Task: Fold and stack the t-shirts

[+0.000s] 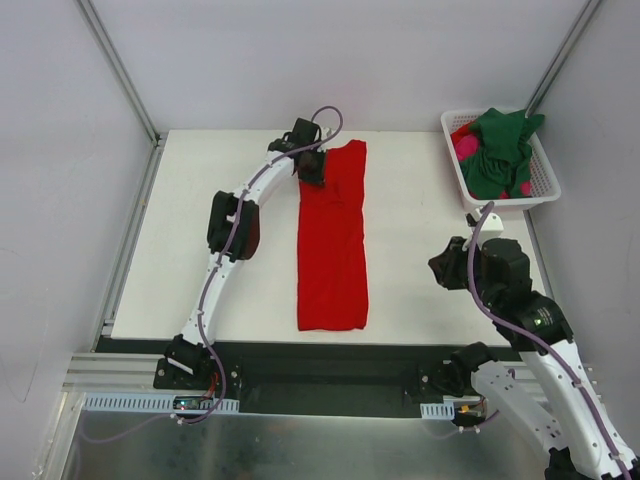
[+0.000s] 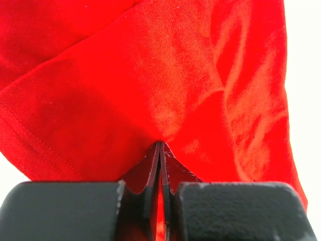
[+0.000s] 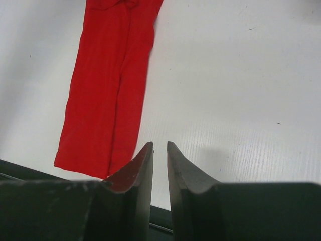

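The white bench [image 1: 200, 200] fills the middle of the top view. On it the red t-shirt [image 1: 333, 250] lies as a long narrow strip at the centre of the frame, running from the upper middle down almost to the bench's near edge. In the upper right corner sits a white slotted basket [image 1: 512, 204], holding the crumpled green t-shirt [image 1: 500, 145] on top and the pink t-shirt [image 1: 466, 148] showing at its left side and beneath. The left fingers [image 2: 149, 175] are at the upper left corner of the red strip, pressed together with a fold of red cloth pinched between them. The right fingers [image 3: 135, 173] hang at the right of the frame, well apart from the red strip, parted by a narrow gap with nothing between them; the bare bench shows beyond them.
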You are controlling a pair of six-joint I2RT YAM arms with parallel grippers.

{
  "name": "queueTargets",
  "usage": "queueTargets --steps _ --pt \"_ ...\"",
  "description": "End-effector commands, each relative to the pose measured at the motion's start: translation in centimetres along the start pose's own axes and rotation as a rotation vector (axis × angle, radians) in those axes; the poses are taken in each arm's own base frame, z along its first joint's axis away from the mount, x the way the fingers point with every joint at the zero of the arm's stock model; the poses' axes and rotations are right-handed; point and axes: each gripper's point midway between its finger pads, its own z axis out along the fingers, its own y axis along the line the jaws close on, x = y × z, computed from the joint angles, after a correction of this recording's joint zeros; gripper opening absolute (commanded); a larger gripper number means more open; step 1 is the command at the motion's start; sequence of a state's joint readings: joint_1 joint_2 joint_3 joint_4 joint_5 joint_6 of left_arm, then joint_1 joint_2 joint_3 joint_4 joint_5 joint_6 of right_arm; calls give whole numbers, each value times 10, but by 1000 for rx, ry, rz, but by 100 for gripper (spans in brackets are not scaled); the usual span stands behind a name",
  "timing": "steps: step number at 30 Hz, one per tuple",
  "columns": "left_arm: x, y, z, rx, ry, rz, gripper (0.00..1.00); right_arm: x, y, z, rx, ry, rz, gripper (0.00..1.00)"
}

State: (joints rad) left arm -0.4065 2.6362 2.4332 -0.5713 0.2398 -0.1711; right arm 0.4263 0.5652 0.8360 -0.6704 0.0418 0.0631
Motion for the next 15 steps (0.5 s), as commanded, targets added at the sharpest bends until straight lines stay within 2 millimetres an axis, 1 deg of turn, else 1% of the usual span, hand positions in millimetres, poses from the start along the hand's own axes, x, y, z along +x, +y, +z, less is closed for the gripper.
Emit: queueTargets --steps 1,2,3,4,5,6,7,8,9,10,11,12,13,14,15 --pt "-3 8 -4 36 6 9 11 1 -3 7 19 9 10 21" --pt "-5 5 -7 53 0 18 13 1 -2 8 14 9 11 21" --pt "-15 -3 -14 70 -31 37 15 3 -1 9 11 13 10 20" --pt "-22 -6 -20 80 -52 46 17 3 0 11 6 15 12 21" --pt "-29 -12 -28 90 -76 56 28 4 0 13 5 19 13 20" --pt "-46 -20 -45 98 -127 73 34 7 0 15 1 26 14 21" --pt "-53 -26 -54 107 -152 85 39 5 1 15 -2 20 15 21" --pt "-61 -31 -64 116 -177 96 48 6 2 16 -5 22 17 21" --pt "-67 -37 -82 123 -201 103 54 6 3 17 -14 22 19 22" --pt "-73 -45 -92 140 -228 115 58 7 4 19 -20 21 18 24" --pt "-76 -50 -102 156 -245 123 61 8 4 20 -20 23 20 25" --pt "-73 -54 -117 163 -252 119 68 9 4 21 -24 26 18 26" --pt "-75 -60 -125 179 -276 129 69 10 4 23 -22 30 18 28" --pt "-72 -65 -132 201 -280 133 69 11 4 25 -22 35 15 30" --pt "-59 -69 -144 210 -268 120 70 15 9 27 -49 58 14 31"
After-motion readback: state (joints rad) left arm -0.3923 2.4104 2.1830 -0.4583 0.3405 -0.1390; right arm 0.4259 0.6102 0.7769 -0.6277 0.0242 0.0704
